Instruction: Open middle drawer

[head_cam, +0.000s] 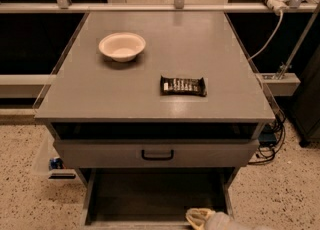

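A: Grey middle drawer [150,196]: where is it sitting?
B: Lowest in view, under the upper drawer [100,155]. It is standing pulled out, with its front lying off the bottom edge.
A: Gripper [202,218]?
B: It is showing at the drawer's near right end. Clenched or released, one cannot tell.
A: Hazards?
B: Probably overpulling past the runners, or slipping off the handle.
A: Surroundings?
B: The bowl [122,45] and candy bar [183,85] are lying apart on the tabletop [100,99]. Neither is obstructing.

dim overhead light, tabletop [165,49] glare; gripper [201,218] shadowed at bottom edge
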Robot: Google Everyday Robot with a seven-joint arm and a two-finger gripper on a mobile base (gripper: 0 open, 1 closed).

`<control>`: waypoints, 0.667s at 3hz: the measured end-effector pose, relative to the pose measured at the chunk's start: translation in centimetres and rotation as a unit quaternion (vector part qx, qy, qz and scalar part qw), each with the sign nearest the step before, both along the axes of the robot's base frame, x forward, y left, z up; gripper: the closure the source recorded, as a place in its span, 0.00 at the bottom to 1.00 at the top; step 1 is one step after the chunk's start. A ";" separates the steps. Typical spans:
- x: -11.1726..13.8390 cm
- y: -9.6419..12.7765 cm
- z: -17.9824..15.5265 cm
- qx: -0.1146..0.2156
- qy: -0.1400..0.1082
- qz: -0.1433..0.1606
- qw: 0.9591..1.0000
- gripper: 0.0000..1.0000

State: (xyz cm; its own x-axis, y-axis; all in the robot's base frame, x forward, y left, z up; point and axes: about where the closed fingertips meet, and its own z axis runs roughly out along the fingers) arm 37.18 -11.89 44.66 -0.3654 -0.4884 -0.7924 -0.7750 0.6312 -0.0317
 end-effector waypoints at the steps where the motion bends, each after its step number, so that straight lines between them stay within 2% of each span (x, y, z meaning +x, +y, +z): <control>1: 0.2 -0.4 4.0 -0.029 -0.093 -0.047 0.994 0.82; 2: 1.3 -1.7 7.2 -0.031 -0.132 -0.087 0.987 0.59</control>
State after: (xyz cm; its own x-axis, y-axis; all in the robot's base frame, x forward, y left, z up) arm 38.49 -13.61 51.85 -0.2338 -0.4874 -0.8413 -0.6145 0.7446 -0.2606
